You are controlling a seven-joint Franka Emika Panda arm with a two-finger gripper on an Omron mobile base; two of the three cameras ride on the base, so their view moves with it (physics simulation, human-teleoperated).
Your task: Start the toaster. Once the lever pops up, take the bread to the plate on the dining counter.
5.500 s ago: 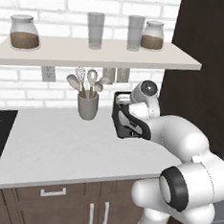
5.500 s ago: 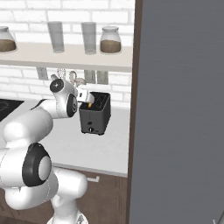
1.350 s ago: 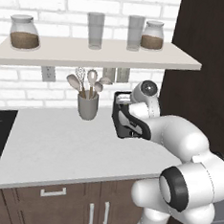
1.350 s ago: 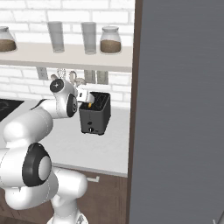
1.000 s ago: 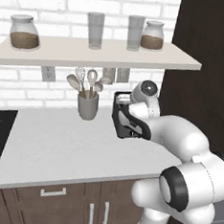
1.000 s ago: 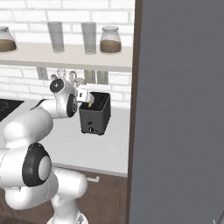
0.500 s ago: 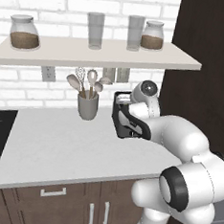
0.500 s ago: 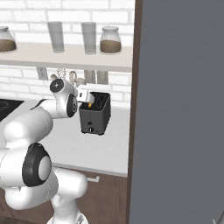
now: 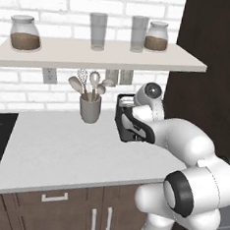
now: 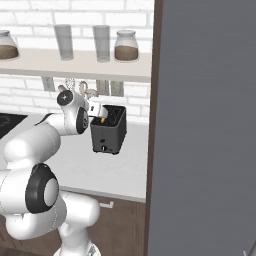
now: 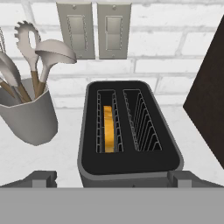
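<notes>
Fingers [image 11: 41, 176] wide over unlabelled toaster [image 11: 129, 133]

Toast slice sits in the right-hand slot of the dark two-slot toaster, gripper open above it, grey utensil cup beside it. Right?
Not quite: in the hand view the golden-brown toast slice stands in the left-hand slot of the dark two-slot toaster; the right-hand slot holds nothing. The rest holds: the gripper is open above the toaster, and the grey utensil cup stands beside it.
</notes>
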